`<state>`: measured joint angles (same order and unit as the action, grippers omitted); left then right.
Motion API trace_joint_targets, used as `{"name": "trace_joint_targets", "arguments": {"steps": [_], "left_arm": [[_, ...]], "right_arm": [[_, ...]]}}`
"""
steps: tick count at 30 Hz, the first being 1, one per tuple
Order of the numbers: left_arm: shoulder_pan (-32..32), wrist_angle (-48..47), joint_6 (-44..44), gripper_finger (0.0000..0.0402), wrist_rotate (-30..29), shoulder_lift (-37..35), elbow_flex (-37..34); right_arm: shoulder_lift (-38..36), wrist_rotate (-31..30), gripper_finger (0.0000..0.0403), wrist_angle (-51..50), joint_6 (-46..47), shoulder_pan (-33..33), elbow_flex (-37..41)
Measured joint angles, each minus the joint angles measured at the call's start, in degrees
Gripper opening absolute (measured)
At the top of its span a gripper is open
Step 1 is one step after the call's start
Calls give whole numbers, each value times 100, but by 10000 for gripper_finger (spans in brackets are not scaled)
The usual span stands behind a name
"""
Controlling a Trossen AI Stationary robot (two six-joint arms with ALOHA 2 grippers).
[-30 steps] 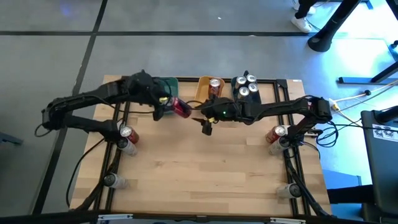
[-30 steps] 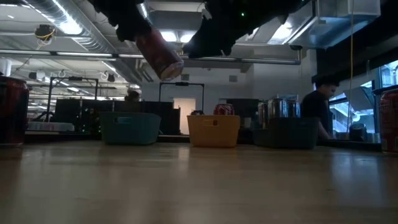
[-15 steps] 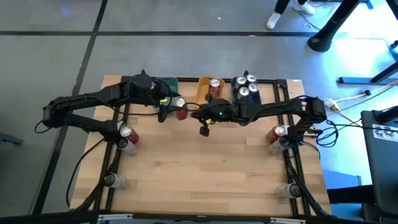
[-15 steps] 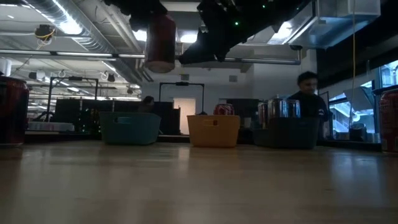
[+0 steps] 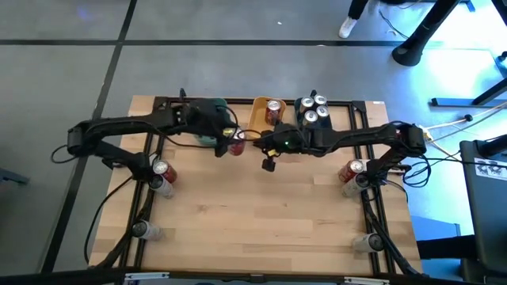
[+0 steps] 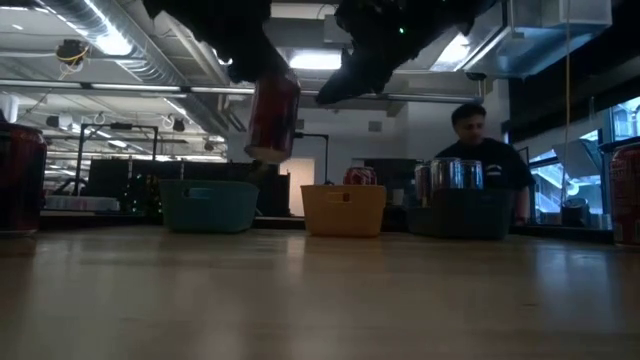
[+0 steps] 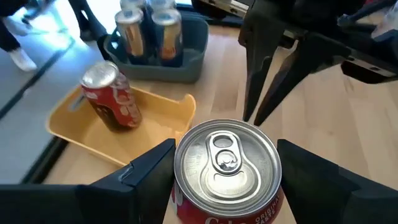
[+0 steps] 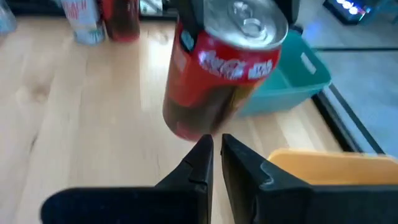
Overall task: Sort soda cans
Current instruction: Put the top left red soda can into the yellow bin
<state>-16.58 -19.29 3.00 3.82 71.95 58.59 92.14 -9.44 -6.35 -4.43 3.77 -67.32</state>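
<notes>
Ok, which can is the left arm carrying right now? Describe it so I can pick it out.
Start at the three bins along the table's far edge: teal bin, yellow bin, grey bin. Just in front of the teal and yellow ones, the left gripper holds a red can with a silver top. Unlike every other can, it hangs in the air, in no bin.

Three bins stand in a row along the far edge of the table [image 5: 261, 214]: the left bin [image 5: 207, 108], the middle bin [image 5: 259, 115] and the right bin [image 5: 299, 111]. One can [image 5: 274, 108] stands in the middle bin; four cans [image 5: 314, 109] stand together in the right bin. The left end effector [image 5: 228, 142] holds a can [image 5: 235, 141] above the table, just in front of the gap between the left and middle bins. The right end effector [image 5: 269, 164] hangs just right of it. Three cans stand near the table's left edge, three more near its right edge.
</notes>
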Motion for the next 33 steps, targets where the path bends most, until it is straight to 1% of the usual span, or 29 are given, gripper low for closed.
{"name": "trace_joint_targets", "arguments": {"steps": [8,14,16,25,27,33], "left_arm": [[9,59,-32,249,0,521,0],[17,280,17,250,1,829,-24],[41,604,43,250,-4,854,-208],[200,2588,-132,250,6,874,-1408],[208,2805,-149,250,6,874,-1604],[201,2891,-146,251,4,878,-1856]], "right_arm": [[0,-54,33,67,76,-1,271],[0,-54,33,61,117,0,422],[0,-56,33,88,118,-2,465],[0,-56,33,277,246,0,694],[0,-56,33,344,247,-1,703],[0,-56,33,392,245,-1,703]]}}
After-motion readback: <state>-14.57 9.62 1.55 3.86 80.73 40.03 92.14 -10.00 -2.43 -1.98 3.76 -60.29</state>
